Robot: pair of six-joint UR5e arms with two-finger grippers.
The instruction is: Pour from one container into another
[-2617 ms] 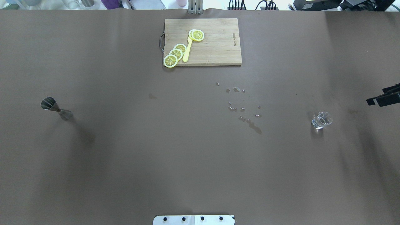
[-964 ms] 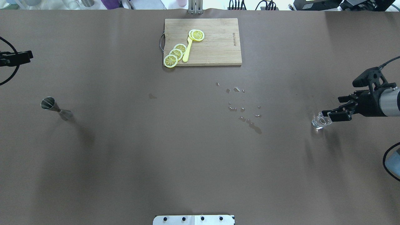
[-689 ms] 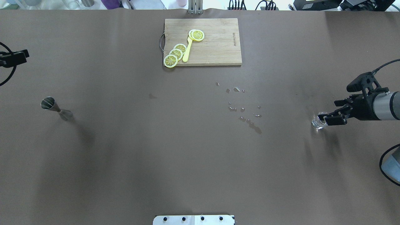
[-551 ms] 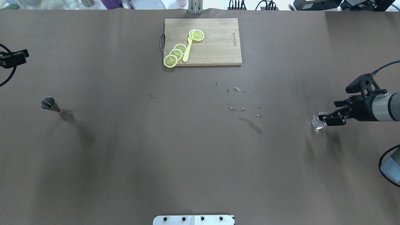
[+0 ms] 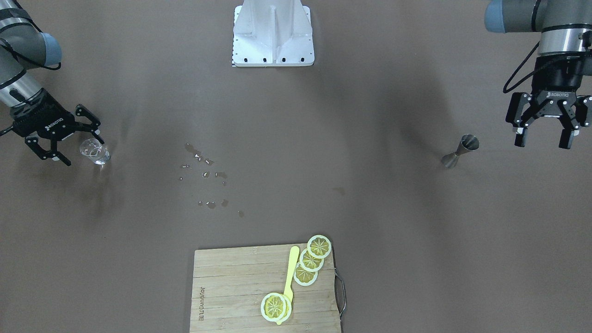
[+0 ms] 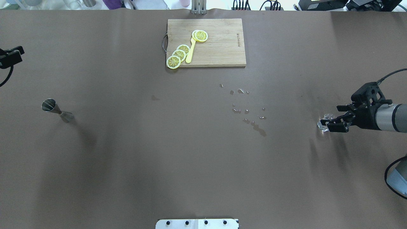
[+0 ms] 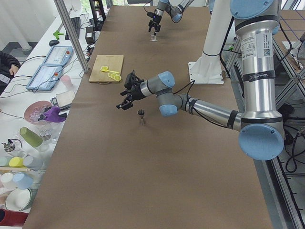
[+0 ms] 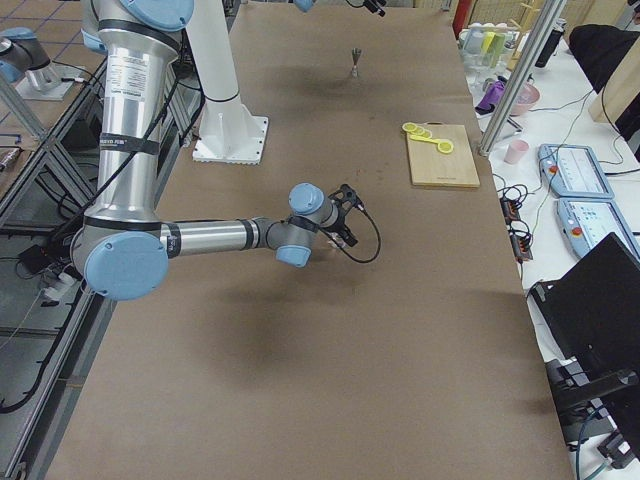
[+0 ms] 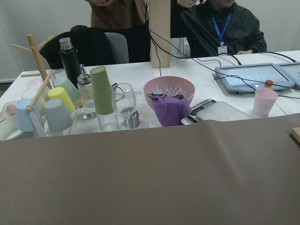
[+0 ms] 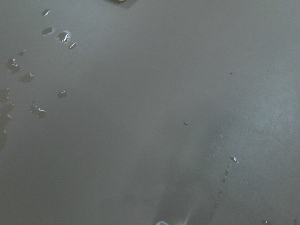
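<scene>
The grey metal jigger stands upright on the brown table at the left. My left gripper hangs open and empty above the table, off to the jigger's outer side and apart from it. The small clear glass cup stands at the right. My right gripper is open and low at the table, and the glass sits at its fingertips. I cannot tell whether the fingers touch it. In the right wrist view only the glass rim shows, at the bottom edge.
A wooden cutting board with lemon slices and a yellow utensil lies at the far middle. Water droplets dot the table between the board and the glass. A side bench with cups and a pink bowl lies beyond the table's far edge, toward the left.
My right gripper came in from the right edge, dropped lower and closed in on the glass, still open. My left gripper appeared at the left edge, then drew back outward.
</scene>
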